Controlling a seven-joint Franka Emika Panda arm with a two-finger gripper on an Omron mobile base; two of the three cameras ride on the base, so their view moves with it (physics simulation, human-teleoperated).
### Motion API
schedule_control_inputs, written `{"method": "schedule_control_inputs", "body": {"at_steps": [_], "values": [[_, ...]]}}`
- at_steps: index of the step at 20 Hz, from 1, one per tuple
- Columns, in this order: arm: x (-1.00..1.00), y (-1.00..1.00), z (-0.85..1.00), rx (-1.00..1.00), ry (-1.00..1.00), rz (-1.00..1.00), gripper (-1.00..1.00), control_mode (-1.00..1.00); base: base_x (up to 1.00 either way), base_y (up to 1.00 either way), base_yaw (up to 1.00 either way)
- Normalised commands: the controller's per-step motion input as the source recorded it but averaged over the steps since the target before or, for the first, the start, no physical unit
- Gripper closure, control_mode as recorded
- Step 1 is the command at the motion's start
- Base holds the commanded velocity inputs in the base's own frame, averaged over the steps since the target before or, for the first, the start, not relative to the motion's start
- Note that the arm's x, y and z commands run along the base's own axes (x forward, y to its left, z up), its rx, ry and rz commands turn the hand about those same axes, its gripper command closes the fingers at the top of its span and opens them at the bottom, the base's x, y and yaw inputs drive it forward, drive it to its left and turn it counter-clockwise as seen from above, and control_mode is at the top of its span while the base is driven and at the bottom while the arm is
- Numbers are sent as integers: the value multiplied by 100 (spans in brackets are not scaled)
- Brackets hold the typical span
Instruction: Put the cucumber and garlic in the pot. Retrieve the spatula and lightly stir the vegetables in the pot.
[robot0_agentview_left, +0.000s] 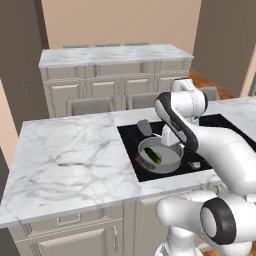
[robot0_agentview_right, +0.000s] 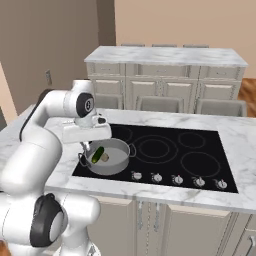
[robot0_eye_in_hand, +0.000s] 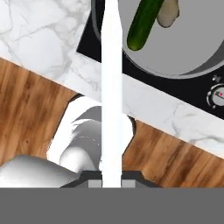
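Note:
The grey pot (robot0_agentview_left: 171, 161) sits on the black cooktop's front left burner, with the dark green cucumber (robot0_agentview_left: 153, 156) and the tan garlic (robot0_agentview_right: 105, 157) lying inside it. My gripper (robot0_agentview_left: 169, 140) hangs over the pot's rim, shut on the spatula's long pale handle (robot0_eye_in_hand: 111, 87). The slotted grey spatula head (robot0_agentview_left: 144, 126) points away past the pot's far left side, outside the pot. In the hand view the handle runs up from my fingertips (robot0_eye_in_hand: 111, 181), beside the cucumber (robot0_eye_in_hand: 143, 24), the garlic (robot0_eye_in_hand: 169, 13) and the pot (robot0_eye_in_hand: 192, 52).
The black cooktop (robot0_agentview_right: 200, 160) is set in a marble island counter (robot0_agentview_left: 70, 155), with a row of knobs (robot0_agentview_right: 177, 179) along its front edge. Chairs (robot0_agentview_right: 160, 104) and a cabinet counter (robot0_agentview_left: 115, 55) stand beyond. Wood floor (robot0_eye_in_hand: 30, 113) lies below the counter edge.

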Motion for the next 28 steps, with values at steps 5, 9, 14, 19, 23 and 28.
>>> {"method": "schedule_control_inputs", "body": {"at_steps": [5,9,14,19,23,28], "values": [[-2,-77,-1,-2,9,18,100,-100,0,0,0],[11,-36,16,-13,39,2,100,-100,0,0,0],[54,-1,0,-19,52,0,100,-100,0,0,0],[34,-2,-18,-10,26,0,100,-100,0,0,0],[6,24,-3,0,1,0,100,-100,0,0,0],[38,34,-24,-11,20,0,100,-100,0,0,0]]}}
